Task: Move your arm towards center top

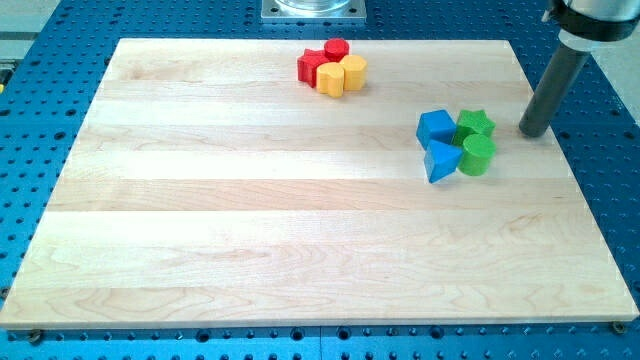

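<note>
Arm rod comes down at the view's right edge, my tip [534,133] resting on the wooden board [250,220] just right of the green star [474,123], apart from it; it carries no fingers, only a bare rod. Centre top, the goal, lies up-left, where a red block [336,49], another red block [312,66] of unclear shape and two yellow blocks [343,74] cluster. Blue cube [436,127], blue wedge [440,160] and green cylinder [478,154] huddle left of my tip, so passing above them probably avoids disturbing them.

Tabletop [250,220]: pale wood board, laid on a blue perforated base [60,50].
Top centre: red blocks [322,62] and yellow blocks [342,76], clustered touching.
Right: blue cube [436,127], blue wedge [440,160], green star [474,123], green cylinder [478,154], grouped together.
</note>
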{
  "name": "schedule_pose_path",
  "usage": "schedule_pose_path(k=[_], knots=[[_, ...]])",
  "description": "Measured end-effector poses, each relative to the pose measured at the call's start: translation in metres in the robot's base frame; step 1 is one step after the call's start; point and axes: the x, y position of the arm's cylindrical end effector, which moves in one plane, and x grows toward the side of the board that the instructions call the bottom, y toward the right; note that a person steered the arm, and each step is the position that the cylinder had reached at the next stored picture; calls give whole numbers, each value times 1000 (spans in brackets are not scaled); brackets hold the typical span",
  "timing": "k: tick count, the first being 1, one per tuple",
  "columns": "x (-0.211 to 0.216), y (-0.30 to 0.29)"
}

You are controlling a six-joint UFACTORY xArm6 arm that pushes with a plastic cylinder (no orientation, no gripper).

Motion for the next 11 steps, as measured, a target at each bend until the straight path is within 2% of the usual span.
schedule_pose_path(k=[1, 2, 4, 7, 9, 10, 11], knots=[[-10, -3], [11, -3], [11, -29], [-123, -135], [-179, -223], [-168, -296], [-124, -360]])
